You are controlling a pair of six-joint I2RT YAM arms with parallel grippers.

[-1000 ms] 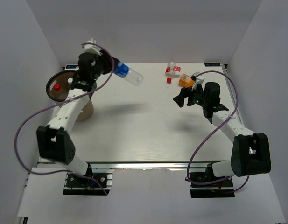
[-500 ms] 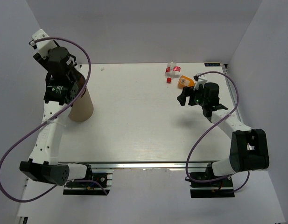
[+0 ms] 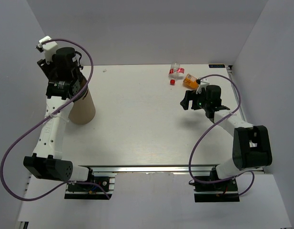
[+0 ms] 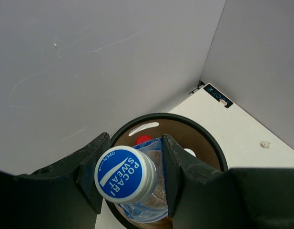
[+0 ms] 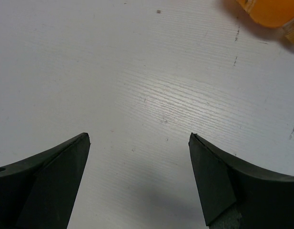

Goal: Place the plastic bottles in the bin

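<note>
In the left wrist view my left gripper (image 4: 136, 145) is shut on a clear plastic bottle (image 4: 147, 191) with a blue cap (image 4: 124, 174). The bottle hangs body-down over the mouth of the round brown bin (image 4: 204, 140). A red cap (image 4: 143, 139) lies inside the bin. From above, the left gripper (image 3: 65, 78) covers the top of the bin (image 3: 85, 112) and hides the bottle. An orange bottle (image 3: 190, 80) and a clear bottle with a red label (image 3: 175, 70) lie at the table's far right. My right gripper (image 3: 187, 101) stands open and empty just short of the orange bottle (image 5: 270, 12).
A loose red cap (image 3: 172, 82) lies beside the two far bottles. White walls close in the table at the back and on both sides. The bin stands by the left wall. A small white scrap (image 3: 105, 70) lies near the back edge.
The left arm swung the blue-capped bottle from over the table leftward and now holds it above the bin's mouth. The right gripper crept slightly toward the orange bottle, still open.
</note>
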